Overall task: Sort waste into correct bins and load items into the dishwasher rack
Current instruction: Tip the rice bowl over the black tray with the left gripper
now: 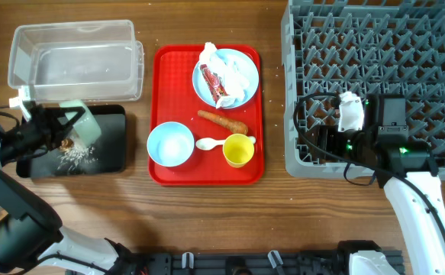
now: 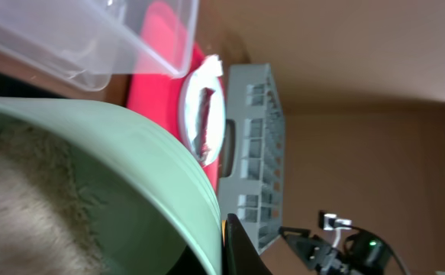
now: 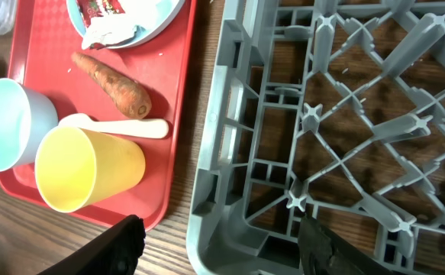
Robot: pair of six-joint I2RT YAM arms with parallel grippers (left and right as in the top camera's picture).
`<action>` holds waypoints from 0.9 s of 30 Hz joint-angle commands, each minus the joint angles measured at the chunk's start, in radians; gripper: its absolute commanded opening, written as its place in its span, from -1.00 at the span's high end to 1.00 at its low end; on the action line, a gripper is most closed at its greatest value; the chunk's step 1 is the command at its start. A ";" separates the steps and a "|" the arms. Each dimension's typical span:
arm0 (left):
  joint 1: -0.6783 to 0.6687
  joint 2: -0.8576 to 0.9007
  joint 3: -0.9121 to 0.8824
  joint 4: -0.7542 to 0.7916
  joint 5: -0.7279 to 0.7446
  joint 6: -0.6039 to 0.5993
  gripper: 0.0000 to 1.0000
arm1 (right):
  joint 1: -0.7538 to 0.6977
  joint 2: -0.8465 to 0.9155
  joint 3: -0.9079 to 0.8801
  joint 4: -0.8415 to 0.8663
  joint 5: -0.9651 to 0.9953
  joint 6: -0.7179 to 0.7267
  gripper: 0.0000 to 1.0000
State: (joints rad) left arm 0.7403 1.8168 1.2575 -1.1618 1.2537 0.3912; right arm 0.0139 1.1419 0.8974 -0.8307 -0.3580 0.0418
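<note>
My left gripper (image 1: 68, 122) is shut on the rim of the mint-white bowl (image 1: 83, 122) and holds it tilted over the black tray (image 1: 111, 145). White rice (image 1: 77, 155) lies on the tray. In the left wrist view the bowl (image 2: 130, 168) fills the lower left of the frame with rice (image 2: 24, 206) inside. The plate (image 1: 241, 84) with the napkin and red wrapper (image 1: 216, 82), the carrot (image 1: 222, 120), blue bowl (image 1: 169, 143), spoon (image 1: 209, 143) and yellow cup (image 1: 238, 150) sit on the red tray. My right gripper (image 3: 222, 252) is open and empty over the front left corner of the dishwasher rack (image 1: 375, 46).
The clear tub (image 1: 73, 61) stands just behind the black tray. The red serving tray (image 1: 165, 72) lies between the bins and the rack. The right wrist view shows the cup (image 3: 85, 168), spoon (image 3: 123, 126) and carrot (image 3: 111, 84) close to the rack's wall (image 3: 230, 153).
</note>
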 commanded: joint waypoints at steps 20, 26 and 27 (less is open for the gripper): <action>0.011 0.005 -0.003 -0.024 0.323 -0.172 0.92 | -0.005 0.000 0.017 -0.039 0.010 0.014 -0.36; 0.011 0.005 -0.003 -0.024 0.323 -0.172 0.92 | -0.005 0.000 0.017 -0.039 0.010 0.014 -0.36; 0.011 0.005 -0.003 -0.024 0.323 -0.172 0.92 | -0.005 0.000 0.017 -0.039 0.010 0.014 -0.36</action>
State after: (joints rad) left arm 0.7437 1.8168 1.2575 -1.1847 1.5433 0.2253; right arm 0.0139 1.1419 0.8974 -0.8680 -0.3580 0.0422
